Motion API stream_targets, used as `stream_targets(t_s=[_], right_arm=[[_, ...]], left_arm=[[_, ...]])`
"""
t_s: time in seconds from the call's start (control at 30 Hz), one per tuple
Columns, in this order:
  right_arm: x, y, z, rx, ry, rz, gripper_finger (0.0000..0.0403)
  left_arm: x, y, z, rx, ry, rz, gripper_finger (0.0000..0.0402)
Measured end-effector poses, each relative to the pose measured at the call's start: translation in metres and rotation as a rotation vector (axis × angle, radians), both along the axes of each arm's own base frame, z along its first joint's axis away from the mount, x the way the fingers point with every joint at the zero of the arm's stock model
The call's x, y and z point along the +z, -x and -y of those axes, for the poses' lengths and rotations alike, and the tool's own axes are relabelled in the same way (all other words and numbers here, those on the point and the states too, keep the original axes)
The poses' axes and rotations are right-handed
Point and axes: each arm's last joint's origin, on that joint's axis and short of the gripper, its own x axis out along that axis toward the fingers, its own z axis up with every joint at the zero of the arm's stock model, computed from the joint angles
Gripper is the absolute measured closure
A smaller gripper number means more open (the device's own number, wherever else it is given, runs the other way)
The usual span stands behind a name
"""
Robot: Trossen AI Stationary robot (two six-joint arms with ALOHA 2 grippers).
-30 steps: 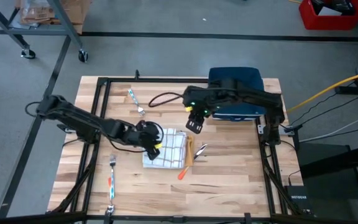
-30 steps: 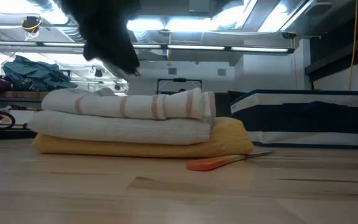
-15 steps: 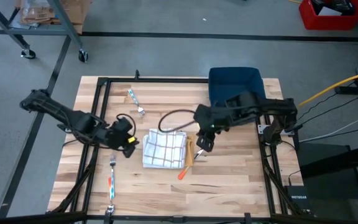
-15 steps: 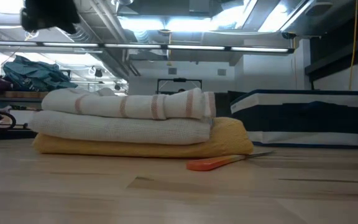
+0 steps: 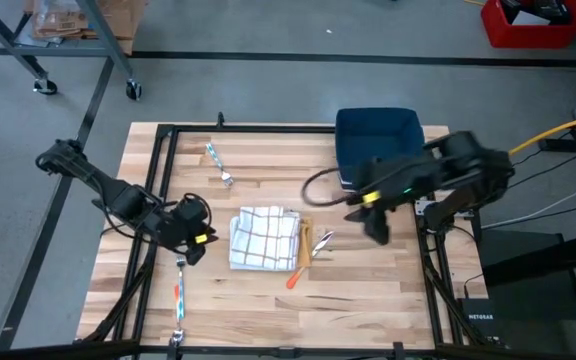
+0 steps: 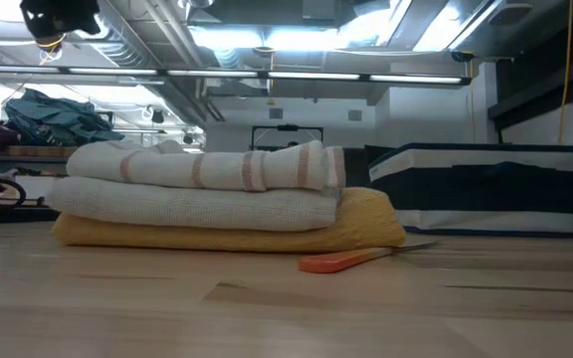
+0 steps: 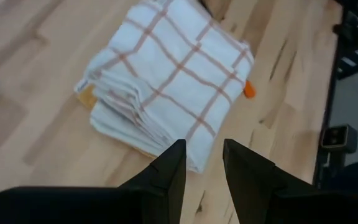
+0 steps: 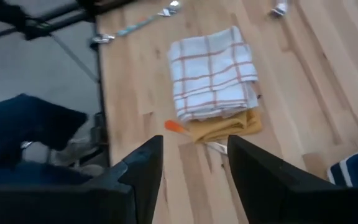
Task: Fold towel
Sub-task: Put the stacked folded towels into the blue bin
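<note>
Left gripper (image 5: 190, 245): hovered just left of the towel, fingers (image 7: 169, 171) a little apart, nothing between them.
Towel (image 5: 265, 237): folded, checked, lay mid-bench (image 5: 368, 290) on a yellow cloth (image 6: 366, 231).
Orange-handled utensil (image 5: 293, 279): beside the stack.
Right gripper (image 5: 376, 228): well right of the towel, fingers (image 8: 143, 165) spread, empty.
Blue bin (image 5: 376, 135): back right.

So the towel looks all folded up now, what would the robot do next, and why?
Probably just finish pulling both arms back to rest. The checked towel lies folded square on top of a yellow cloth, and neither the left gripper nor the right gripper holds anything; both stand open beside the pile, clear of it.
</note>
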Motion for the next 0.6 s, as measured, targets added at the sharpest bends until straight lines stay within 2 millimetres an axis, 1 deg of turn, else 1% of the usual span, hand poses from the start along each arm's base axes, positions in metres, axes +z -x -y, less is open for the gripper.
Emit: stream_targets(t_s=[0.17,0.3,0.43,0.6], right_arm=[[0.019,0.035,0.011,0.047,-0.003,0.091,0.0219],[0.029,0.055,0.016,0.071,-0.005,0.140,0.0219],[0.033,0.065,0.020,0.072,-0.008,0.165,0.0219],[0.034,0.068,0.022,0.085,0.075,0.190,0.0219]], left_arm=[[0.012,0.013,-0.009,-0.063,-0.027,0.064,0.0302],[0.018,0.021,-0.013,-0.092,-0.037,0.097,0.0302],[0.019,0.022,-0.014,-0.093,-0.034,0.104,0.0302],[0.018,0.022,-0.014,-0.127,-0.077,0.094,0.0302]])
